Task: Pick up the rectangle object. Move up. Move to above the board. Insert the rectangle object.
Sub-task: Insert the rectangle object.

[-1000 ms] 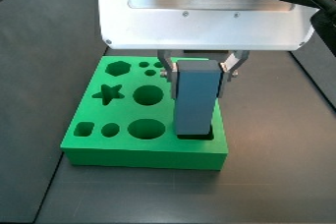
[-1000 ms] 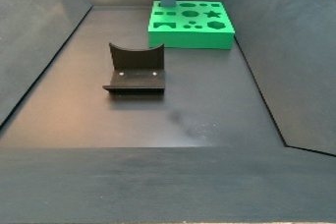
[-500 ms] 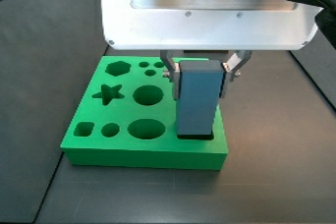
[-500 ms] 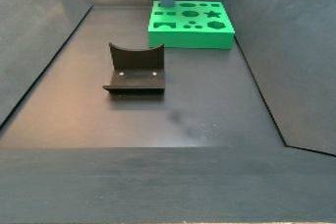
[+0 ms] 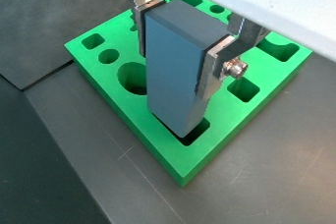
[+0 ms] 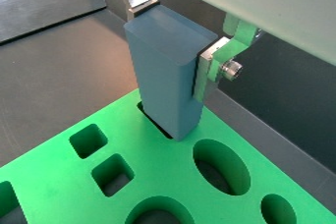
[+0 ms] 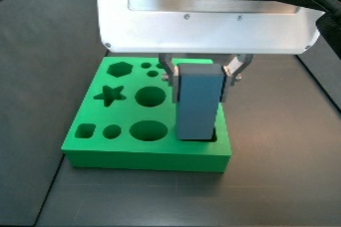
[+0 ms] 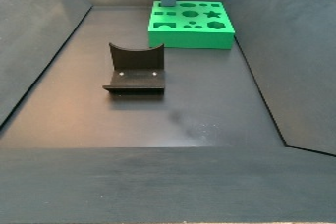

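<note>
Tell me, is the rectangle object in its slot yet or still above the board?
Not in yet: the rectangle object, upright in the closed end effector, has its lower end at the top of a rectangular hole of the board.

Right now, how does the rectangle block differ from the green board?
The block is slim, blue-grey and plain-faced; the board is wide, bright green and full of shaped holes. The block stands upright, its foot just over a board slot, held by the gripper; the board lies flat on the floor. Both are rectangular and matte.

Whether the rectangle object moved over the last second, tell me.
No, not noticeably: in a side view the rectangle object, gripped by the hand, sits at the same height against the board's top face.
</note>
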